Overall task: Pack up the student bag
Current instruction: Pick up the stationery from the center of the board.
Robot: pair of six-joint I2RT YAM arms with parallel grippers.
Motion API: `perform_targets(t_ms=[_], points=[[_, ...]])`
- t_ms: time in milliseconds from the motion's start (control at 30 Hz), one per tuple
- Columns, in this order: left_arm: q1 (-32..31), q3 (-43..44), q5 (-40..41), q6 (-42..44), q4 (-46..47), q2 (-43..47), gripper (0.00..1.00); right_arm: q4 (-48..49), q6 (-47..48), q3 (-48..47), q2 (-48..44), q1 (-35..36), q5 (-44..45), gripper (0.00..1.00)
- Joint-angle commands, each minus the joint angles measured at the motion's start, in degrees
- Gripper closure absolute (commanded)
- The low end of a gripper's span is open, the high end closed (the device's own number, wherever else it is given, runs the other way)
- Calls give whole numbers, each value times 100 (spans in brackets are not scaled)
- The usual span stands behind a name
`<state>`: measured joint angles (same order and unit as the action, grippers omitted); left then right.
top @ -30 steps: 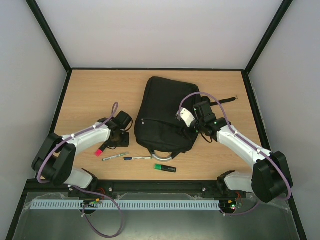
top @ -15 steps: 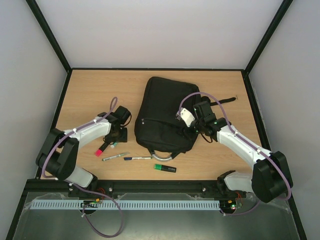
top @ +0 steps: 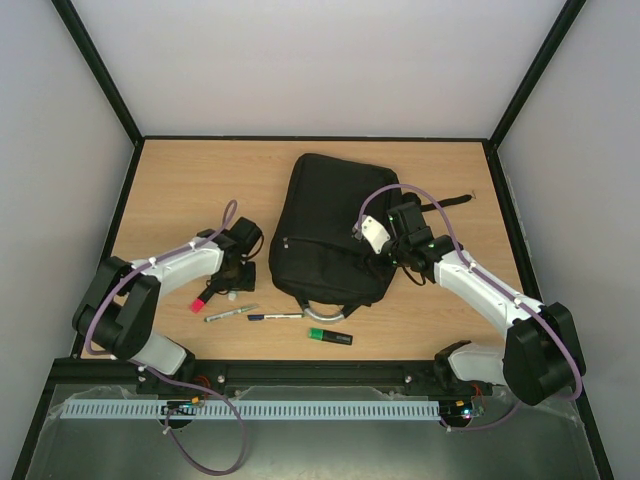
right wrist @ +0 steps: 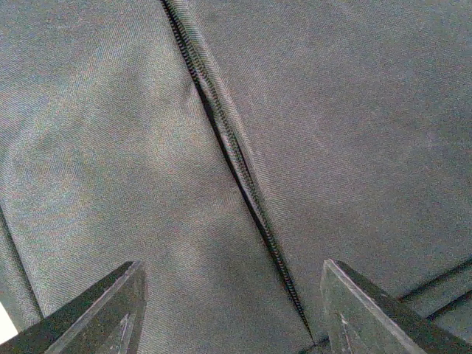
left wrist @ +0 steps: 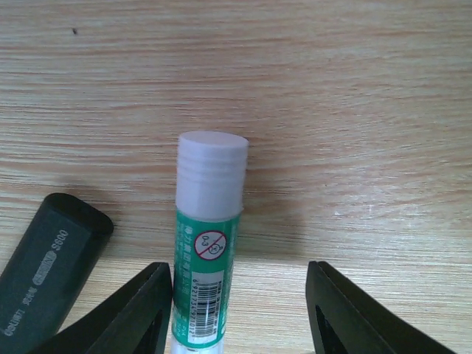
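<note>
Well, the left tool (left wrist: 237,302) stands open on the counter (left wrist: 354,110). A green glue stick (left wrist: 209,251) lies between its fingers, close against the left one, and a black marker (left wrist: 44,276) sits just beside. Closing off-centre could roll the round stick out or nudge the marker. Further right, the student bag (top: 330,225) lies flat mid-counter; the right tool (right wrist: 230,295) hangs open over its zip (right wrist: 236,162), which looks open
</note>
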<state>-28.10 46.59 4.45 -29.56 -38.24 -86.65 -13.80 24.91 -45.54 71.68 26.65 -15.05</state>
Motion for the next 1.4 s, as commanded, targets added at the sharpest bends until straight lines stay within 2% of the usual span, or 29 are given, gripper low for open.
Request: perform_targets(t_ms=[0, 233, 467, 900, 1000, 1133, 1367], points=[[-79, -86, -156, 3, 13, 10, 47, -172, 58, 23, 45, -20, -146, 35], [-260, -97, -223, -219, -104, 31, 55, -192, 71, 28, 59, -19, -147, 35], [-300, -150, 95, -544, -124, 98, 62, -195, 67, 27, 80, -20, -198, 35], [-318, -305, -13, -491, 130, 26, 89, -186, -124, -131, -9, -24, -30, 35], [-316, -313, -31, -480, 122, 187, 94, -26, -365, -204, -126, -28, 434, 36], [-313, -237, -31, -534, 96, 621, 98, 53, -173, -173, -188, -12, 765, 36], [-331, -98, -440, -411, 160, 1487, 98, -69, 227, -251, 217, 192, 1177, 37]])
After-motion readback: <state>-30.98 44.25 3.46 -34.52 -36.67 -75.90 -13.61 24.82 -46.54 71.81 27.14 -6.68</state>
